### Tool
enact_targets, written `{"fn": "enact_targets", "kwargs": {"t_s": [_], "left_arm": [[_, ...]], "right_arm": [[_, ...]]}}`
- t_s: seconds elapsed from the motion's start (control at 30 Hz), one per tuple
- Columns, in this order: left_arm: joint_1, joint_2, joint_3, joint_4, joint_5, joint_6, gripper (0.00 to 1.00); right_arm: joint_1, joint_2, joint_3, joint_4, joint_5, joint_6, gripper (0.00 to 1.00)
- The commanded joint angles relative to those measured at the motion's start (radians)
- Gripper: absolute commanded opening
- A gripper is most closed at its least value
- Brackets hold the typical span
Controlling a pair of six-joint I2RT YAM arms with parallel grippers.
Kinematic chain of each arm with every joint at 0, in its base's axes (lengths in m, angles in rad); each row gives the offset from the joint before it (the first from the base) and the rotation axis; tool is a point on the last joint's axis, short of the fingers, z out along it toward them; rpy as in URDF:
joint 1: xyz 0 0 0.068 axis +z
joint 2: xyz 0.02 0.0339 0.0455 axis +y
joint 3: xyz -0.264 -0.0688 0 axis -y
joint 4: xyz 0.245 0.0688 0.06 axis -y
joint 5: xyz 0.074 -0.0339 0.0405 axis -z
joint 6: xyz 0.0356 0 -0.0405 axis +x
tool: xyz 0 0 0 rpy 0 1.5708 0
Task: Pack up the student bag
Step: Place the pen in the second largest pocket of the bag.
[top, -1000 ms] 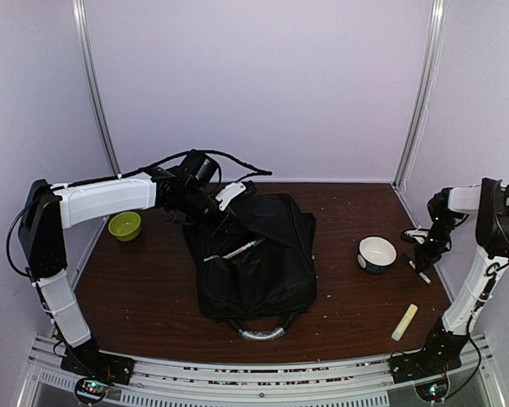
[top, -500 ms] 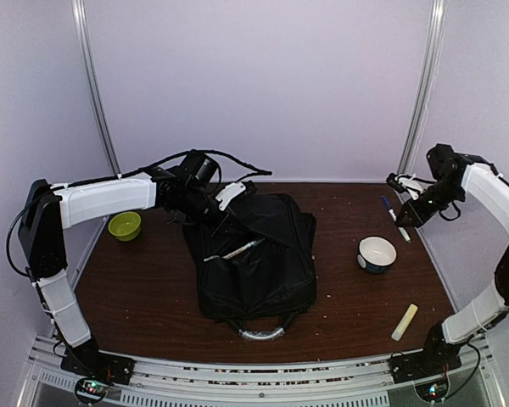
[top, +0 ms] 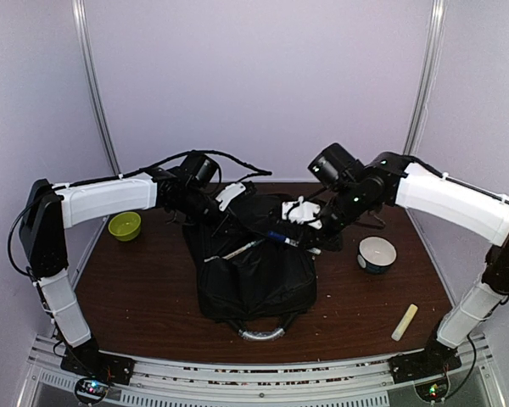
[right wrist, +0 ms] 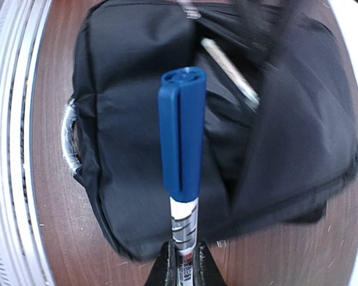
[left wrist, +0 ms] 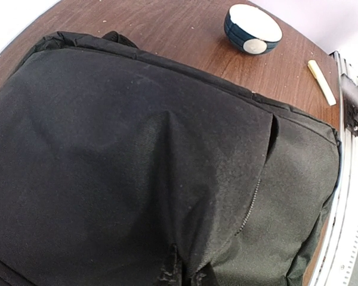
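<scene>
Swinging in from the far right edge, my right arm now reaches across the counter (top: 144,288), and the right claw (top: 299,227) hangs over the open mouth of the student bag (top: 254,271), which lies mid-counter with its grey handle toward me; the left arm has not budged, with the left claw (top: 227,202) at the lifted flap. From the left wrist, black fabric fills the view and puckers up toward the lens at the bottom edge, so I judge that claw pressed together on a fold of the bag; a blue-and-white bowl (left wrist: 252,27) sits beyond. From the right wrist, the fingers (right wrist: 164,271) pinch a blue-capped marker (right wrist: 182,131) by its white barrel, cap pointing at the opening below. I reckon it is nearly placed for dropping in
</scene>
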Motion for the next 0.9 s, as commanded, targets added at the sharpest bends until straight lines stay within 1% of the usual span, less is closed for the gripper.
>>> {"fn": "enact_targets", "kwargs": {"t_s": [0.0, 0.17, 0.37, 0.53, 0.7, 0.87], "left_arm": [[0.006, 0.003, 0.032, 0.068, 0.07, -0.016, 0.0], [0.006, 0.004, 0.034, 0.068, 0.08, -0.019, 0.0], [0.006, 0.006, 0.04, 0.059, 0.092, -0.019, 0.0], [0.006, 0.004, 0.044, 0.052, 0.091, -0.015, 0.0], [0.006, 0.004, 0.047, 0.048, 0.089, -0.013, 0.0], [0.005, 0.004, 0.049, 0.048, 0.092, -0.015, 0.0]], "right_arm": [[0.15, 0.089, 0.062, 0.037, 0.206, -0.129, 0.04], [0.228, 0.185, 0.12, 0.138, 0.285, -0.203, 0.04], [0.241, 0.316, 0.201, 0.229, 0.326, -0.246, 0.04], [0.241, 0.378, 0.169, 0.326, 0.429, -0.294, 0.03], [0.232, 0.383, 0.107, 0.364, 0.494, -0.334, 0.02], [0.22, 0.414, 0.1, 0.353, 0.581, -0.332, 0.02]]}}
